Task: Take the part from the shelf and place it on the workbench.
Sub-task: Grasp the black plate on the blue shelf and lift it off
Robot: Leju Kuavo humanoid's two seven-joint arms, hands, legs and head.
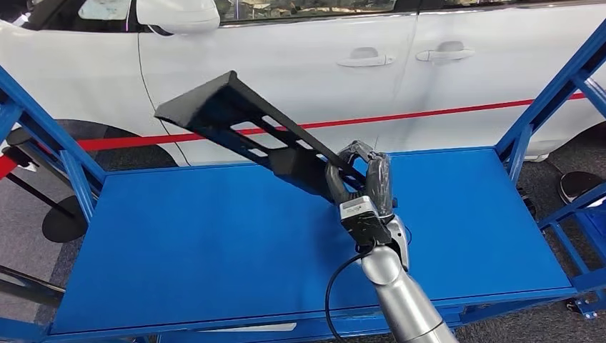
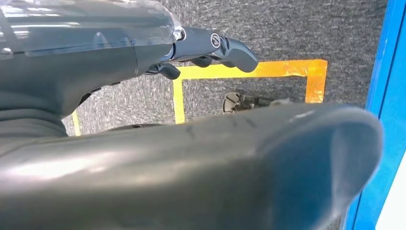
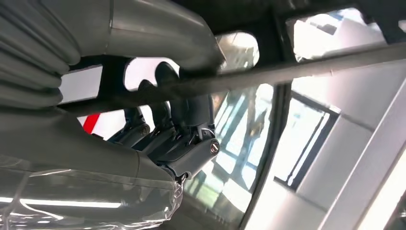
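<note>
Right hand (image 1: 361,182) grasping long black slotted part (image 1: 236,118) tilted above blue table (image 1: 214,243), white car (image 1: 300,57) behind, left hand (image 2: 210,48) released, fingers apart over grey floor (image 2: 287,33)

A white car (image 1: 300,64) stands broadside beyond the hand, a red stripe (image 1: 443,112) running along its doors and two handles (image 1: 404,56) above that. Blue frame posts (image 1: 550,93) rise on either side. To both sides of the blue table lies grey carpet (image 1: 21,214), and in the left wrist view yellow tape (image 2: 249,72) marks a rectangle on it. Through the right wrist view, bright windows (image 3: 249,139) with dark frames show past the fingers.
</note>
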